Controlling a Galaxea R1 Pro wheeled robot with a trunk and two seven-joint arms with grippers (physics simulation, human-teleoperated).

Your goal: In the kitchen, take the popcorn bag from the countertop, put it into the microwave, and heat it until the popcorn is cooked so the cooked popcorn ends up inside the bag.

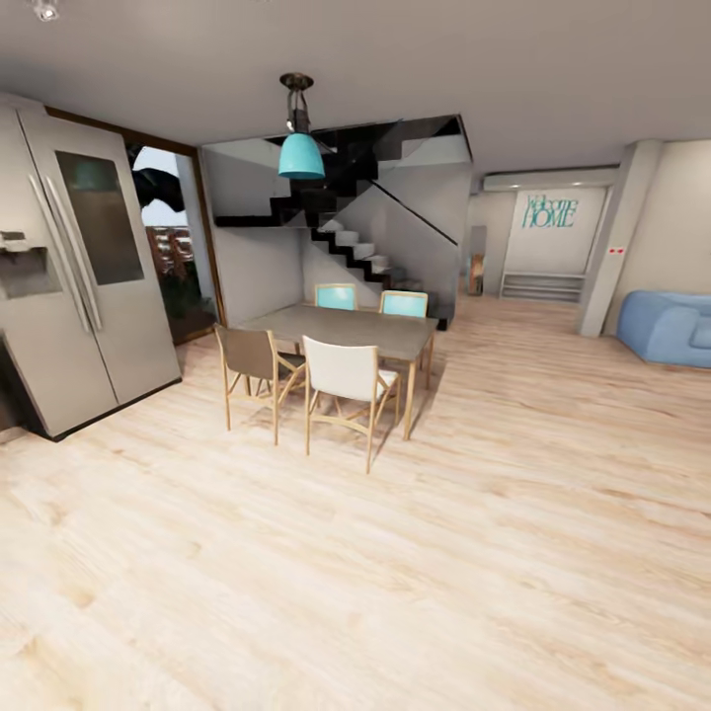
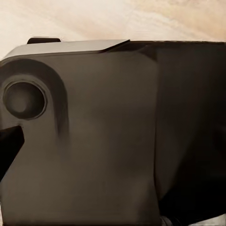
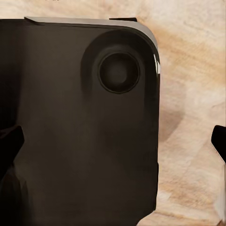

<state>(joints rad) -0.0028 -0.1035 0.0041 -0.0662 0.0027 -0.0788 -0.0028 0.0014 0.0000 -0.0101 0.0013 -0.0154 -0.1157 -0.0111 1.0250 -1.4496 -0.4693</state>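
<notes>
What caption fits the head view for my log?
En route: table with four chairs under a teal lamp, fridge at left, stairs behind, blue sofa at right.

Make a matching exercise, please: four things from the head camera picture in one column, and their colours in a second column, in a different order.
Things:
1. hanging lamp
2. fridge
3. sofa
4. nearest chair

Colours:
A. white seat back
B. turquoise
C. blue
D. silver grey

Pairs: 1-B, 2-D, 3-C, 4-A
</notes>
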